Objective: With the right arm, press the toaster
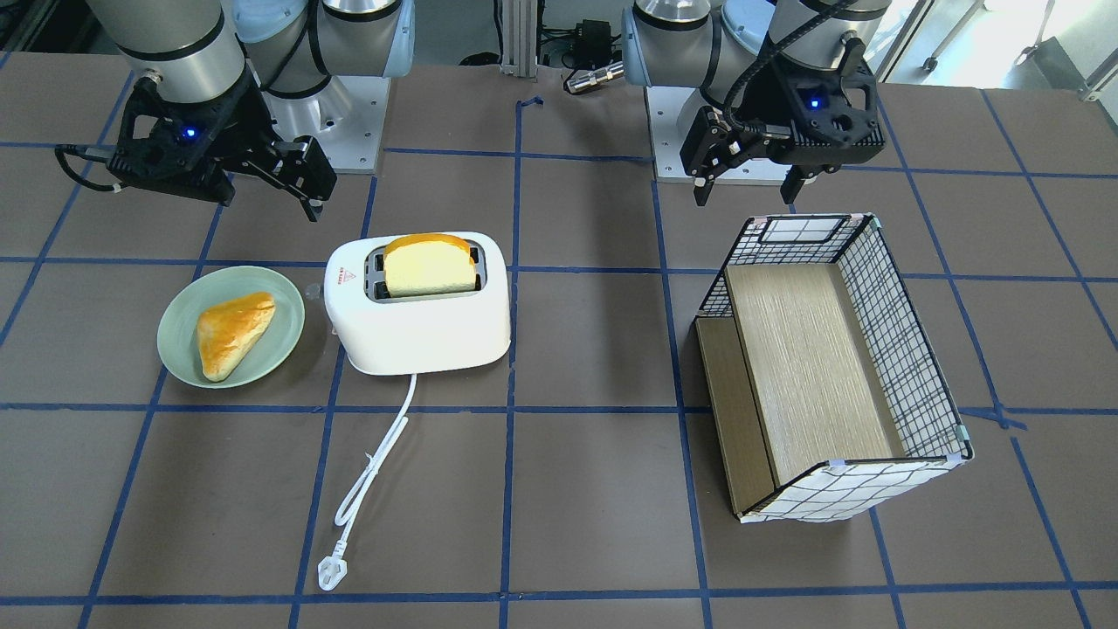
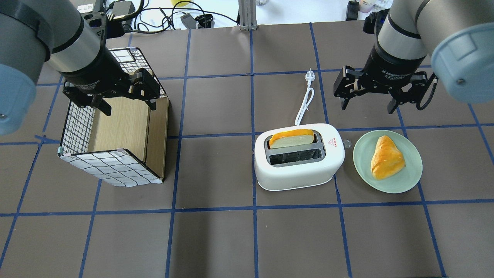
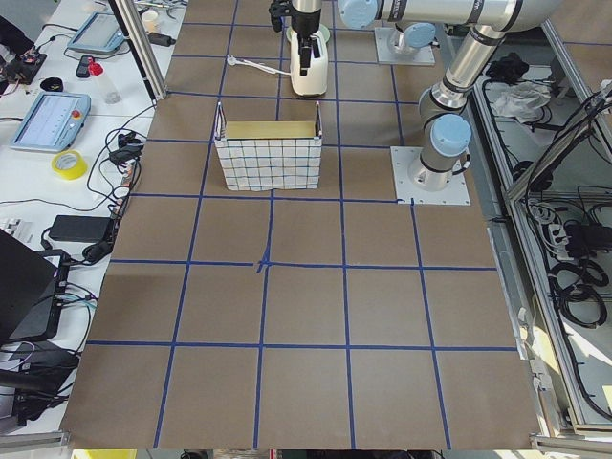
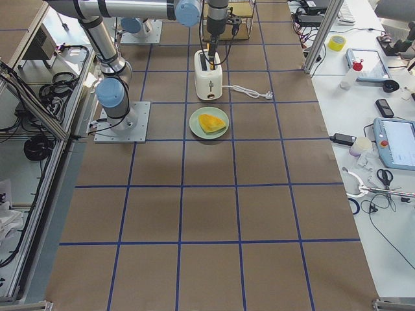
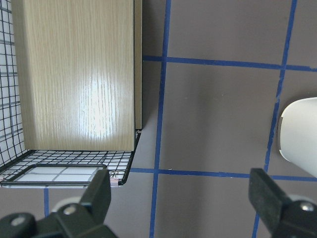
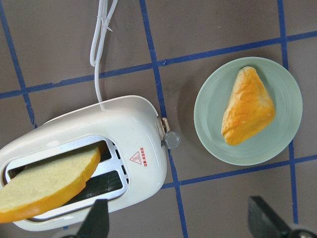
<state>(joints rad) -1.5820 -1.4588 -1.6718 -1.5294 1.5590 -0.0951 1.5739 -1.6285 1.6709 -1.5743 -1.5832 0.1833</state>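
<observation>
Two risks stand out. Front view: the right pincer (image 1: 266,196) hangs wide open, well clear of the toaster (image 1: 419,323), which stands on the surface (image 1: 594,367) beside a plate (image 1: 175,341). Overhead: the lever knob (image 2: 347,144) sits in the narrow gap between them, so the spread pincer could clip the plate. Right wrist view: the knob looks small; an off-centre push might slip off or shove the toaster sideways.

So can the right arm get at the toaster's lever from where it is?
Probably yes: the right gripper hangs open and empty, and nothing lies between it and the lever on the toaster. The green plate sits close beside that lever, though.
</observation>
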